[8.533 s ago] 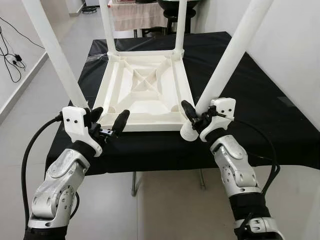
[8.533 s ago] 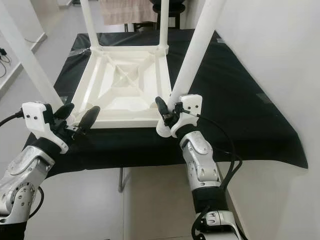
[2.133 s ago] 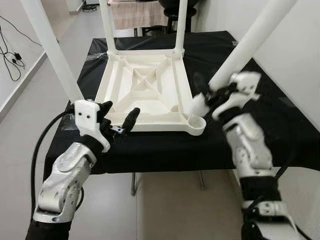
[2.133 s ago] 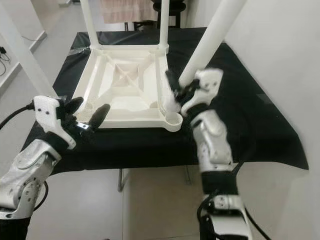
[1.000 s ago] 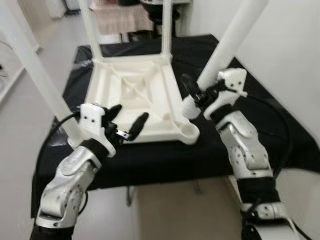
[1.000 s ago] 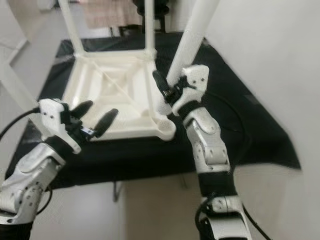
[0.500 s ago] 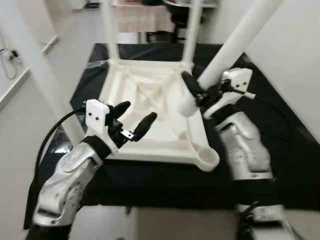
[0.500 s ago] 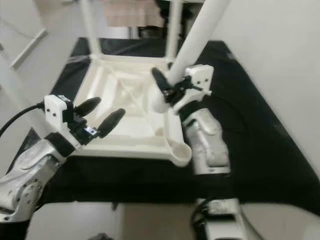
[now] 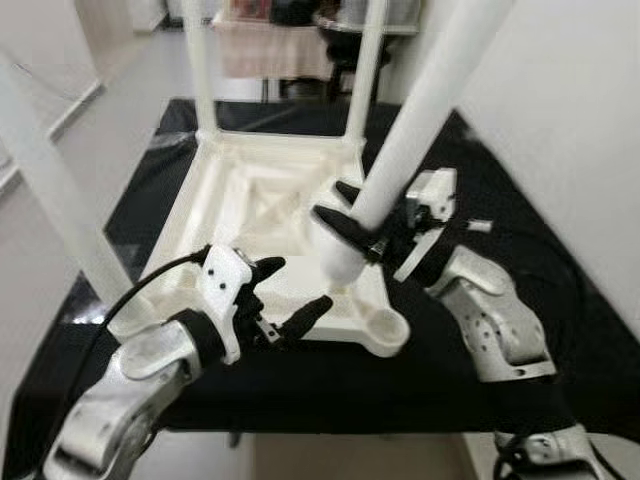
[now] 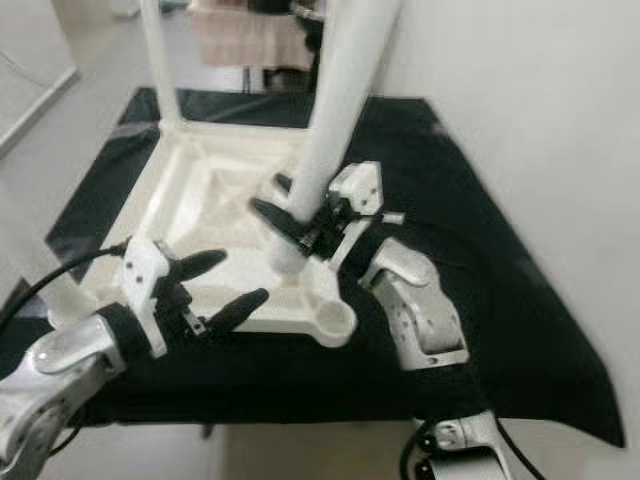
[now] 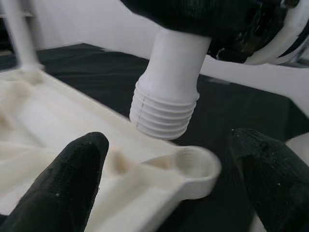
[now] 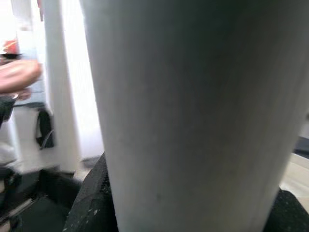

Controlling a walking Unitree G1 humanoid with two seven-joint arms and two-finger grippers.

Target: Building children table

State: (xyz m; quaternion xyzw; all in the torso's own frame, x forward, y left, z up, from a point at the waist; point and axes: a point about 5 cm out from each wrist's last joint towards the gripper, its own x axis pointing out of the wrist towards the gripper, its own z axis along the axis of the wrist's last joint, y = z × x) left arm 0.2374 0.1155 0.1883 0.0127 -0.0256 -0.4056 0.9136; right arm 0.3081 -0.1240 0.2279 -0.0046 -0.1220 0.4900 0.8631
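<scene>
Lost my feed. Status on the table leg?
Right gripper shut on white threaded leg. Leg hangs above empty corner socket. Left gripper open beside it.

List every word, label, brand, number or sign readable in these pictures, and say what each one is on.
None: no readable text stands anywhere in these pictures.
The white table leg held by the right gripper is plain.
The upturned white tabletop and its threaded corner socket bear no print.
The black cloth carries no label.
The left gripper shows no legible marking.
The background items at the top are too blurred to read.
</scene>
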